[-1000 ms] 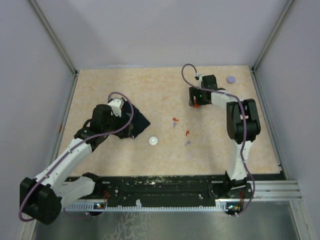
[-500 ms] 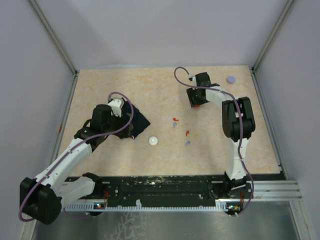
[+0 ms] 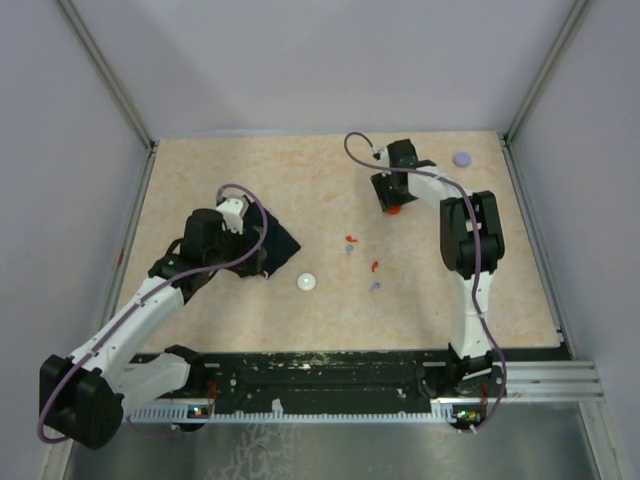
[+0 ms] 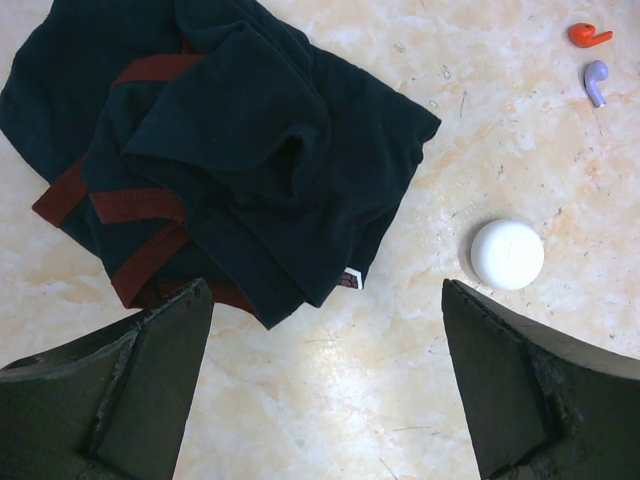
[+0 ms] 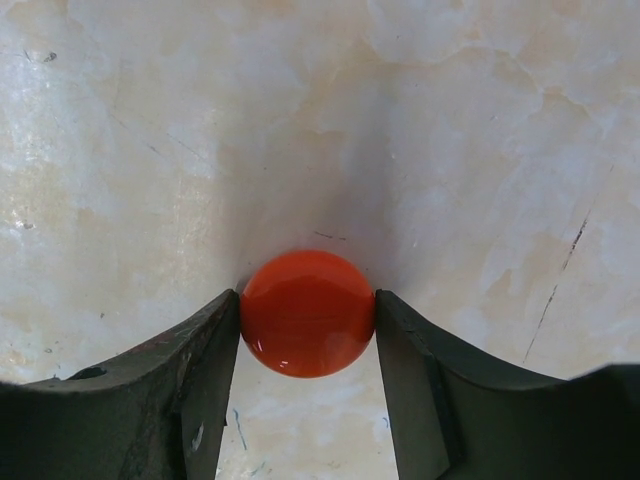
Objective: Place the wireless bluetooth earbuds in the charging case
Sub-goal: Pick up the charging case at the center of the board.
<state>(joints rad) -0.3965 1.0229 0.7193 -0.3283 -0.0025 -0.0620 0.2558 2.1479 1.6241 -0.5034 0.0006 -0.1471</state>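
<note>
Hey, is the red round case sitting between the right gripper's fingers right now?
Yes, the right wrist view shows the red round case between the fingers of the right gripper, both touching its sides.

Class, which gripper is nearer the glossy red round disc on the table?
Right. The right gripper sits at the glossy red round disc, a finger against each side; the left gripper hangs far off, by a dark navy cloth.

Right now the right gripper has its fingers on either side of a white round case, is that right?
No, that round case is red, not white; the right wrist view shows it between the fingers of the right gripper.
</note>
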